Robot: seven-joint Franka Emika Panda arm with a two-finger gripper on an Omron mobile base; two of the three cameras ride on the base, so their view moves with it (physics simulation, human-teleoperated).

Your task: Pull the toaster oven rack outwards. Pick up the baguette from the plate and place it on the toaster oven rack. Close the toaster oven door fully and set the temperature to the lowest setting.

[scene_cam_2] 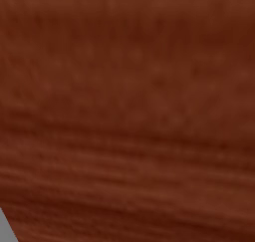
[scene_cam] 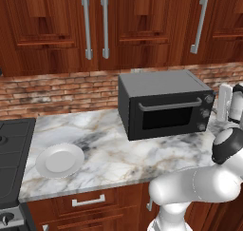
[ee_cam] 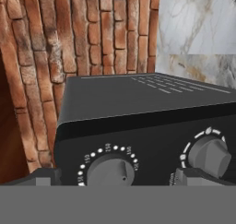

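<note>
The toaster oven (scene_cam: 163, 104) is being shown on the marble counter (scene_cam: 118, 154) against the brick wall (scene_cam: 57, 94), its door (scene_cam: 166, 113) shut. The empty white plate (scene_cam: 60, 159) is lying well apart to its left. In the hand view, the gripper (ee_cam: 115, 177) is being held open before the knobs (ee_cam: 110, 170); the dial numerals are too blurred to be read.

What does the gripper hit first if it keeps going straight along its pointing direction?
Likely the oven's knob panel: the open gripper points at it, a dial between its tips. The remaining gap is hard to judge.
</note>
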